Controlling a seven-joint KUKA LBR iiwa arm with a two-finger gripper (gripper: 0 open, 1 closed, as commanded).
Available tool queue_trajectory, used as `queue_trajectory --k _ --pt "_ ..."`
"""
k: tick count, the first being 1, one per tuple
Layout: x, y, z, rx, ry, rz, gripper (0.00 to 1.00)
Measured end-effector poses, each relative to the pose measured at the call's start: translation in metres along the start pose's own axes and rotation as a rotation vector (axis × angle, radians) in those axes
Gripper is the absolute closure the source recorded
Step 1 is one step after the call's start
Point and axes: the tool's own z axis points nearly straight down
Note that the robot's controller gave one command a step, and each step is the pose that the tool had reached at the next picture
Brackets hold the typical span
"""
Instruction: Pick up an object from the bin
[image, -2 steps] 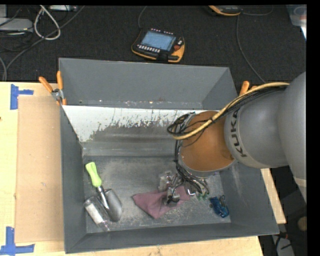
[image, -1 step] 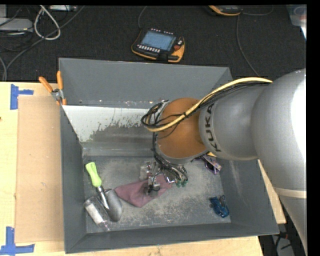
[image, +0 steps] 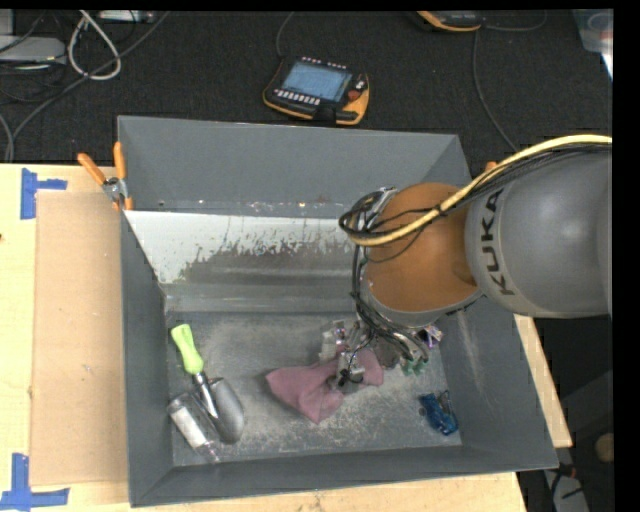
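Camera view, contents as we record them. Grey metal bin (image: 250, 180): sloped walls, floor scuffed and dusty. Item one: mauve cloth (image: 308, 394), soft and crumpled, near the middle of the floor. Item two: trowel (image: 224, 405) with a green plastic handle and dull metal scoop, at the left. Item three: small silvery clear tube (image: 189, 424), just beside the scoop. Item four: small blue piece (image: 438, 412), at the right, well apart from the cloth. Tool: gripper (image: 348, 372), low over the cloth's right-hand edge. We cannot tell how wide it stands, nor whether it holds the cloth.

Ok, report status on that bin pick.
Gripper low over the pink cloth; hold unconfirmed. Green-handled trowel apart at left. Small blue thing at right, not in the way.
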Motion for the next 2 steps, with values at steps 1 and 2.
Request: queue_trajectory --k 1,2 --pt "0.000 0.000 0.000 0.000 0.000 0.001 1.00" --pt "0.008 -0.008 -0.107 -0.001 0.004 0.005 1.00"
